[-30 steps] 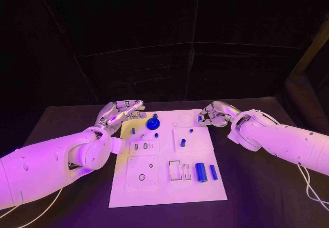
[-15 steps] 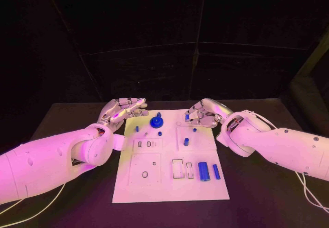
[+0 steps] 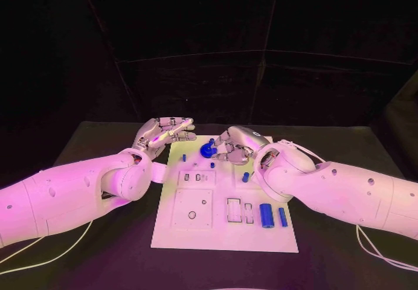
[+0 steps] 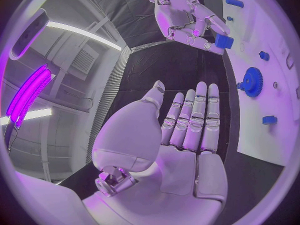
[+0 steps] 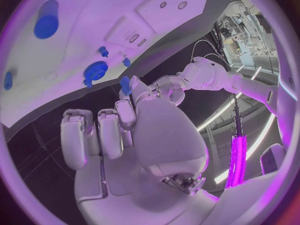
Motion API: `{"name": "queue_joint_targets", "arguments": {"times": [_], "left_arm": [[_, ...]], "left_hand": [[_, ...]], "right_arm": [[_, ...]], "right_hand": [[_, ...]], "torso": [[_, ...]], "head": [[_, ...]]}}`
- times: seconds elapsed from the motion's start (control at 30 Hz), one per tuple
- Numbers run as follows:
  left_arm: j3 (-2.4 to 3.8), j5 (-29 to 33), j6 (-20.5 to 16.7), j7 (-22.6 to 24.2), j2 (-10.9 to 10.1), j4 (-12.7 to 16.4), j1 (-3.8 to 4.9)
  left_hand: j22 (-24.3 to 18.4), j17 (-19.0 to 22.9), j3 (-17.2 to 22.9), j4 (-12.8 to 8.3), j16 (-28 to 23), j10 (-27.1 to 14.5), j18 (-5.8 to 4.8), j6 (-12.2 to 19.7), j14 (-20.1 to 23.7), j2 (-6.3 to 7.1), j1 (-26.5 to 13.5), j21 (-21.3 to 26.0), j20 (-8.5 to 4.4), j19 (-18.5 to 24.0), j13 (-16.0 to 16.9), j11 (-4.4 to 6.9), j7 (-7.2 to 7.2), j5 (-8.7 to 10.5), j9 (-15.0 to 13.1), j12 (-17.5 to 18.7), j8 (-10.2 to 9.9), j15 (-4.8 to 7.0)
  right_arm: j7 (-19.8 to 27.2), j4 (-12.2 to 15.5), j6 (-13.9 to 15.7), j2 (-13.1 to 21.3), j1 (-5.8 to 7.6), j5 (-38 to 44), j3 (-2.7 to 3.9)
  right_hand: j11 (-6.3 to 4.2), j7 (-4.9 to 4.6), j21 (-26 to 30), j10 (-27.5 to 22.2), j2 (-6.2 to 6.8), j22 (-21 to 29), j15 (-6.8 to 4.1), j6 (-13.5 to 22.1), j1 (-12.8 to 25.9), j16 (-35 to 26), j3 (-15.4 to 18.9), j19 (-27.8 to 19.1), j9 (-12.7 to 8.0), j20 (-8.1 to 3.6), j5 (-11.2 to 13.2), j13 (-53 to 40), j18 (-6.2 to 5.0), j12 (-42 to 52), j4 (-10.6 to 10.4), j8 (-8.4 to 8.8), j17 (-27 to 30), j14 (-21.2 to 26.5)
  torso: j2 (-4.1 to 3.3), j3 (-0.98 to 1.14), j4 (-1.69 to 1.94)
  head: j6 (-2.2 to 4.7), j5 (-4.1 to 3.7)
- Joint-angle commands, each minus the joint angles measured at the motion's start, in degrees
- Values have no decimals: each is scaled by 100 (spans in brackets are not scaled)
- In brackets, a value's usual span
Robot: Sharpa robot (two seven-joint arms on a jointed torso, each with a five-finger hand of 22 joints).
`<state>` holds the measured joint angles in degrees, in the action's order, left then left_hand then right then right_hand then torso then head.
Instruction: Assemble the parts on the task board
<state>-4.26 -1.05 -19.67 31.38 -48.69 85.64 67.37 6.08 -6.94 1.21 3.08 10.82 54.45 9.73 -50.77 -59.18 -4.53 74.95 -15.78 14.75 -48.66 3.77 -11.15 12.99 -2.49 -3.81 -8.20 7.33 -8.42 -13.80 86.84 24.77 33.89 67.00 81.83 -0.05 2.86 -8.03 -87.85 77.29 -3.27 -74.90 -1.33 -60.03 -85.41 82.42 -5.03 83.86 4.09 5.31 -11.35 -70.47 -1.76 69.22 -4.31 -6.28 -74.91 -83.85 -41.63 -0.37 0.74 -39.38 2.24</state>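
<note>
- My right hand [image 3: 234, 147] is over the far end of the board [image 3: 225, 241], fingers curled in, pinching a small blue block [image 4: 224, 41] at the fingertips — the left wrist view shows it plainly.
- My left hand [image 3: 162, 133] hangs just off the board's far left corner, palm flat, fingers straight and side by side, holding nothing.
- The board is a flat white plate, matte, with rectangular slots and small round holes cut in it; it lies lengthwise on the black table [image 3: 104, 254].
- A blue gear [image 3: 208, 150] with a toothed rim sits near the far end, just beside my right fingertips; I cannot tell if they touch it.
- Two smooth blue cylinders lie side by side at the near right: a thick one [image 3: 266, 215] and a thin one [image 3: 282, 217].
- A short blue peg [image 3: 246, 177] stands mid-board, close under my right wrist.
</note>
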Motion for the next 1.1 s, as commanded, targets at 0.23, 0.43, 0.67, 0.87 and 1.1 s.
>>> {"name": "queue_joint_targets", "arguments": {"times": [0.23,0.43,0.67,0.87,1.1], "left_arm": [[8,92,-24,85,-15,-17,40],[8,114,-34,95,-9,-41,46],[8,120,-33,96,11,-64,48],[8,121,-29,90,29,-83,48],[8,122,-24,86,42,-100,48]], "left_hand": [[-12,-7,5,-49,-40,48,74,-33,-34,-11,44,37,1,-53,-6,4,122,-29,3,27,-25,-1],[-12,-7,5,-49,-40,48,74,-33,-34,-11,44,37,1,-53,-6,4,122,-29,3,27,-25,-1],[-12,-7,5,-49,-40,48,74,-33,-34,-11,44,37,1,-53,-6,4,122,-29,3,27,-25,-1],[-12,-7,5,-49,-40,48,74,-33,-34,-11,44,37,1,-53,-6,4,122,-29,3,27,-25,-1],[-12,-7,5,-49,-40,48,74,-33,-34,-11,44,37,1,-53,-6,4,122,-29,3,27,-25,-1]], "right_arm": [[-521,-207,-436,-341,-88,593,-162],[-586,-263,-498,-459,-168,673,-183],[-604,-344,-529,-565,-239,722,-190],[-593,-407,-571,-629,-281,739,-192],[-566,-460,-588,-676,-323,743,-202]], "right_hand": [[-62,87,-34,66,31,-1117,-39,-139,114,-10,-67,292,0,-46,-68,10,74,-12,-9,-11,-166,-342],[-62,87,-33,67,45,-1116,-39,-139,135,-12,-72,291,-1,-47,-68,9,73,-12,-14,-8,-164,-342],[-62,87,-33,67,45,-1116,-39,-139,135,-12,-72,291,-1,-47,-68,9,73,-12,-14,-8,-164,-342],[-62,87,-33,67,45,-1116,-39,-139,135,-12,-72,291,-1,-47,-68,9,73,-12,-14,-8,-164,-342],[-63,88,-32,70,58,-1113,-40,-142,158,-16,-77,289,-2,-47,-63,7,73,-11,-19,-7,-158,-340]], "torso": [[1,18,-8],[1,22,-14],[-2,25,-24],[-1,24,-23],[-1,26,-23]], "head": [[-36,75],[-55,118],[-82,139],[-97,147],[-120,165]]}}
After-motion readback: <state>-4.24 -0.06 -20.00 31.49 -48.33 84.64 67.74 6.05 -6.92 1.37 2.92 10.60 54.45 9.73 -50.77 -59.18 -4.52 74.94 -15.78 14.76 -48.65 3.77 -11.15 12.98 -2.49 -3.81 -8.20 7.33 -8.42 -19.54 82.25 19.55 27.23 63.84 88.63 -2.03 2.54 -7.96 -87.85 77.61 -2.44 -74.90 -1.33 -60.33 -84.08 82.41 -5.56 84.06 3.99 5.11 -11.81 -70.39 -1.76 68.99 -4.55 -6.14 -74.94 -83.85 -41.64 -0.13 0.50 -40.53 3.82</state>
